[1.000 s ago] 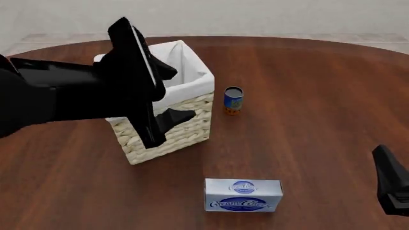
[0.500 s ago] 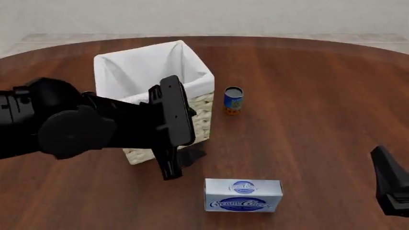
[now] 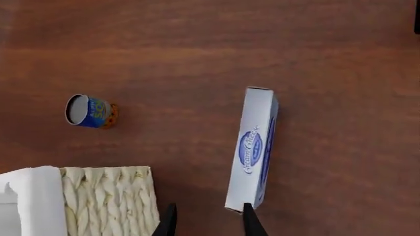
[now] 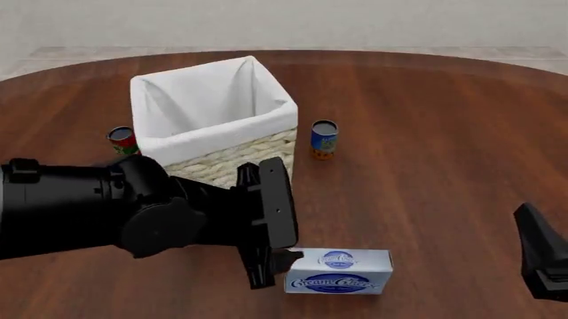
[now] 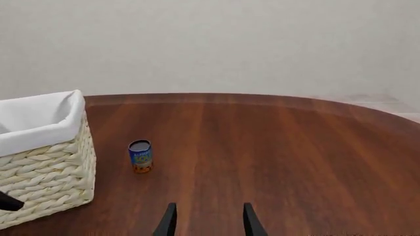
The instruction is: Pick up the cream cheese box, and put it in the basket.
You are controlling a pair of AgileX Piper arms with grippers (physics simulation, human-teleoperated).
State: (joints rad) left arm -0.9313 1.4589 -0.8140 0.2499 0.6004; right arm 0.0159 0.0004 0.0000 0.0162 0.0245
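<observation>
Left hand [image 4: 271, 262], fingers apart, beside flat white carton cream cheese box [image 4: 338, 270]; woven wicker basket [image 4: 233, 163] behind.

We see the cream cheese box [image 4: 338, 270] lying on the tabletop [image 4: 426, 133] near its front edge, a small white carton with a blue oval logo and blue script, long side running left to right. Behind it and to the left stands the basket [image 4: 213, 126], upright, pale woven wicker with a white cloth liner folded over its rim, well apart from the box.
</observation>
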